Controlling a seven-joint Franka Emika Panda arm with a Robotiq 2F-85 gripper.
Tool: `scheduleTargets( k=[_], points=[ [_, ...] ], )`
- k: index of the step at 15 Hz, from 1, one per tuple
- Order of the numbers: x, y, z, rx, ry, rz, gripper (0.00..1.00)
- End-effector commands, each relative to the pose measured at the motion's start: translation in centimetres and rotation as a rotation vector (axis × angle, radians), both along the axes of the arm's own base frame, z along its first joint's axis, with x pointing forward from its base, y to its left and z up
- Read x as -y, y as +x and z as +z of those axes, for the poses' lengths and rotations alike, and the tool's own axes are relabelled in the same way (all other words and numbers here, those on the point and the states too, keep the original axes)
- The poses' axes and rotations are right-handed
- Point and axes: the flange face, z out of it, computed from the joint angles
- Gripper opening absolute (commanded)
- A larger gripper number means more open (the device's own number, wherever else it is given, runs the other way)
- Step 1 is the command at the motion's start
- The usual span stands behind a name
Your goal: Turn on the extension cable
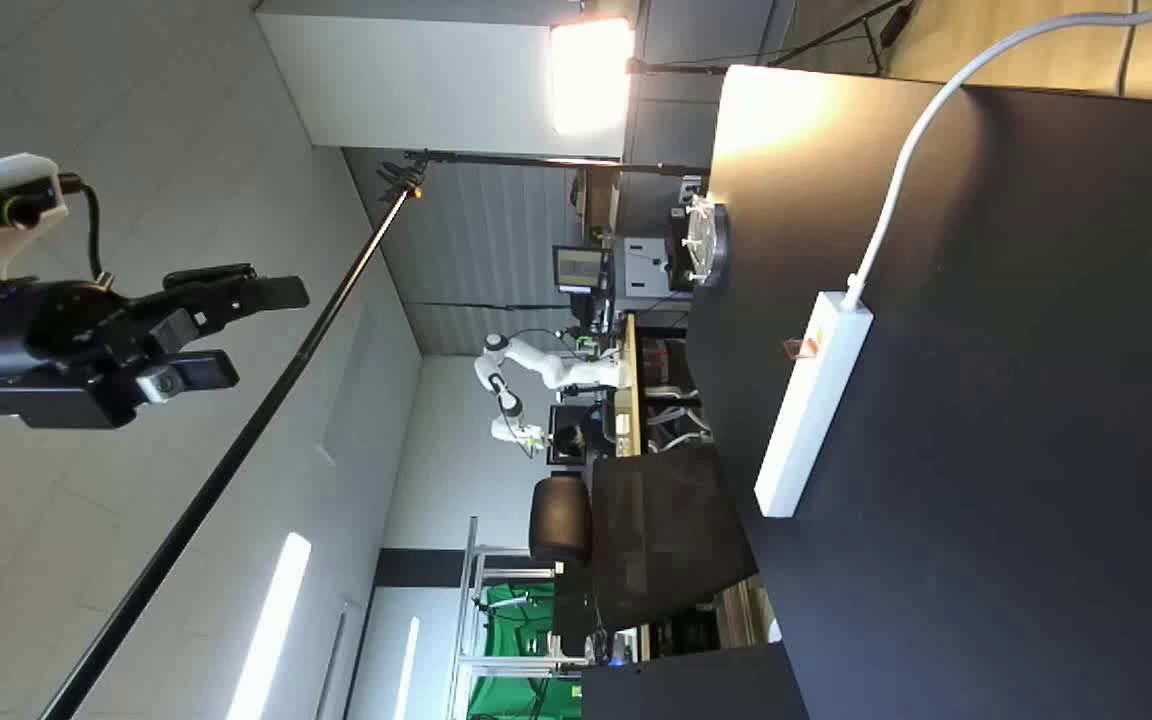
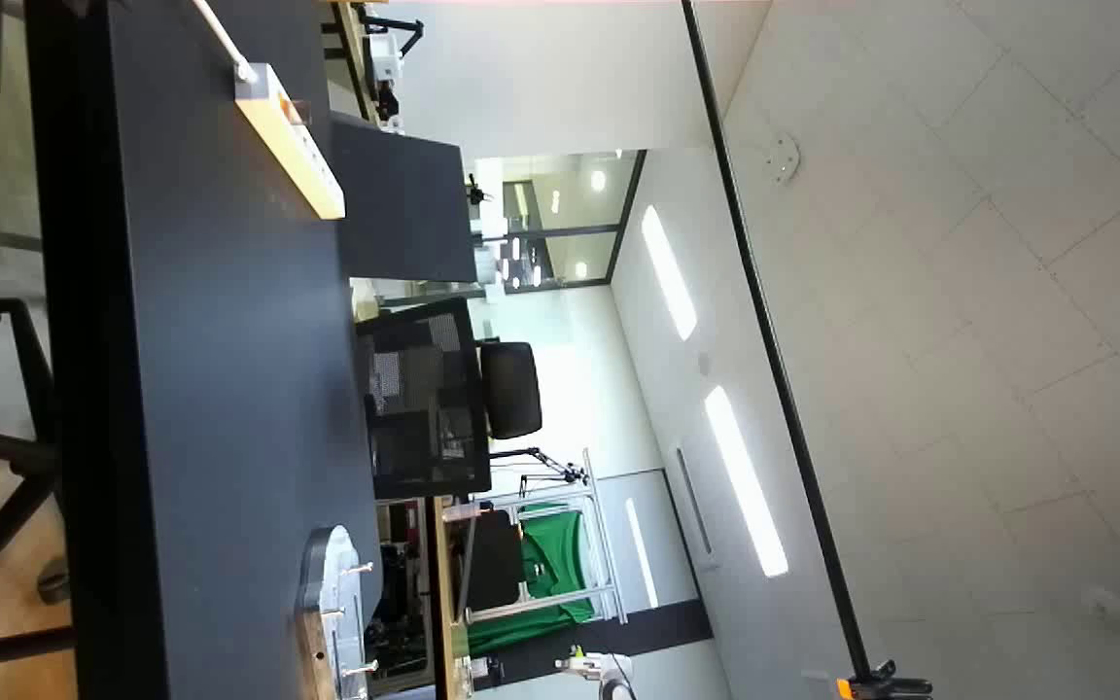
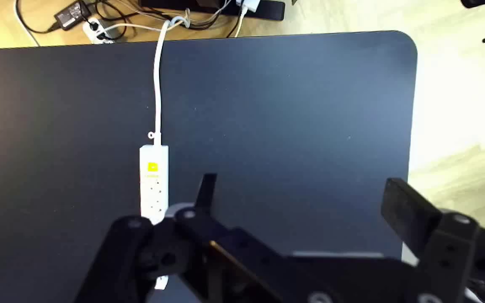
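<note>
Hovering well above the table [image 3: 289, 105], the gripper [image 1: 271, 332] stands wide apart, holding nothing, perhaps because the job wants pressing, not grasping. The power strip [image 3: 154, 181] lies in from one table edge, its cord [image 3: 157, 84] running over that edge, likely to reach power below.

Supporting surface [image 1: 986, 450], one. On it: extension cable [image 1: 814, 405], one; pegged base [image 2: 340, 608], one. Pincer [image 1: 254, 332], one; fingers [image 1: 274, 293], two. Background, in an exterior view: white robot arm [image 1: 586, 374], one.

The extension cable [image 1: 813, 405] – white, bar-shaped – lies on the black table [image 1: 1016, 450].
</note>
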Motion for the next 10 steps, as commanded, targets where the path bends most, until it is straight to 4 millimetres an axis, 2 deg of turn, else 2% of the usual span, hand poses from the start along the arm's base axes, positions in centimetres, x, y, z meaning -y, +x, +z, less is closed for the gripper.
scheduleTargets(
  k=[1, 10],
  points=[
    [-0.01, 0.05, 0.04, 0.0, 0.0, 0.0, 1.0],
    [0.33, 0.35, -0.26, 0.02, 0.007, 0.021, 1.0]
  ],
)
